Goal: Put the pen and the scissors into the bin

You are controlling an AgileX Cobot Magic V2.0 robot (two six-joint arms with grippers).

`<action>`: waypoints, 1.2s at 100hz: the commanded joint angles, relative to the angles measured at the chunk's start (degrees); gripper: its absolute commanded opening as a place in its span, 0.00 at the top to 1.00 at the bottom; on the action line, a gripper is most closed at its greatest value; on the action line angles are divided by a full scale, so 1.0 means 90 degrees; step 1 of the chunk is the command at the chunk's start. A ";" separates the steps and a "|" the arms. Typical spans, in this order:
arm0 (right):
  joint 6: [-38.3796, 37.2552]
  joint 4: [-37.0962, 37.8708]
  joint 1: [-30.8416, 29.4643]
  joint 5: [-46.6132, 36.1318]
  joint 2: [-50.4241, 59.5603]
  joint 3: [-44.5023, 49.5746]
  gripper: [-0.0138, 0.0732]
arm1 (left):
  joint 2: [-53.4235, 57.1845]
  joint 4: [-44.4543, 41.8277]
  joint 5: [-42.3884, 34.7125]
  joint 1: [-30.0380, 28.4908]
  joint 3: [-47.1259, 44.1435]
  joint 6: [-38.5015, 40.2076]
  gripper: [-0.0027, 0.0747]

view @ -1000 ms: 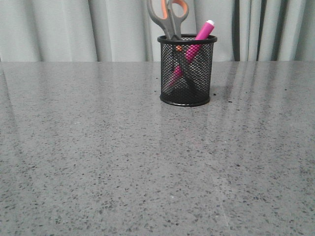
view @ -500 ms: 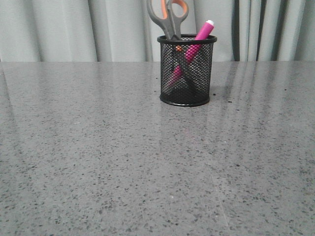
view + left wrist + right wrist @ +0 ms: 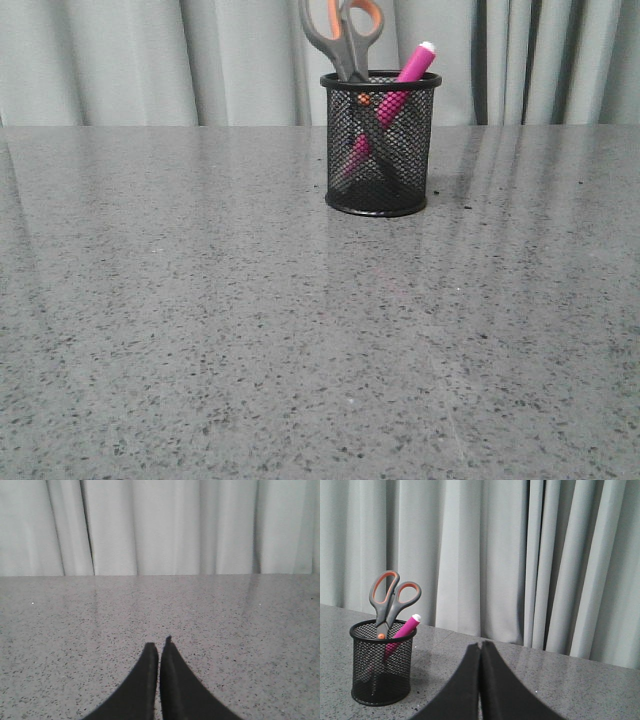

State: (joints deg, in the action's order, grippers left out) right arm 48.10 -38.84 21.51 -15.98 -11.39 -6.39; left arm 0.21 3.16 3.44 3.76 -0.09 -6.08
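Observation:
The black wire-mesh bin (image 3: 378, 150) stands upright at the far middle of the grey table. The scissors (image 3: 342, 35) stand in it, handles up, blades down inside the mesh. The pink pen (image 3: 405, 75) leans in it, its white tip up to the right. The right wrist view shows the bin (image 3: 382, 667) with the scissors (image 3: 390, 597) and the pen (image 3: 404, 630) inside. My right gripper (image 3: 481, 645) is shut and empty, apart from the bin. My left gripper (image 3: 159, 647) is shut and empty over bare table. Neither gripper shows in the front view.
The grey speckled tabletop (image 3: 300, 330) stretches from the front edge to the pale pleated curtain (image 3: 120, 60) behind the table. The curtain also fills the back of both wrist views.

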 commanded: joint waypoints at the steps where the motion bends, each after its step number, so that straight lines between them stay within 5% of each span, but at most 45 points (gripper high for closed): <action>1: 0.0039 0.0128 -0.0040 -0.0400 -0.0057 -0.0163 0.93 | 0.0216 -0.0042 -0.0486 -0.0010 -0.0288 0.0104 0.99; 107: 0.0039 0.0128 -0.0040 -0.0859 -0.0057 -0.0163 0.93 | 0.0216 -0.0030 -0.0466 -0.0010 -0.0275 0.0104 0.99; 120: -0.1096 0.1333 -0.0402 -0.0683 -0.0057 -0.0163 0.93 | 0.0216 -0.0030 -0.0466 -0.0010 -0.0275 0.0104 0.99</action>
State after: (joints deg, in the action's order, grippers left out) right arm 44.71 -34.52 20.39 -19.43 -11.39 -6.39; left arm 0.21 2.83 3.44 3.76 -0.09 -5.53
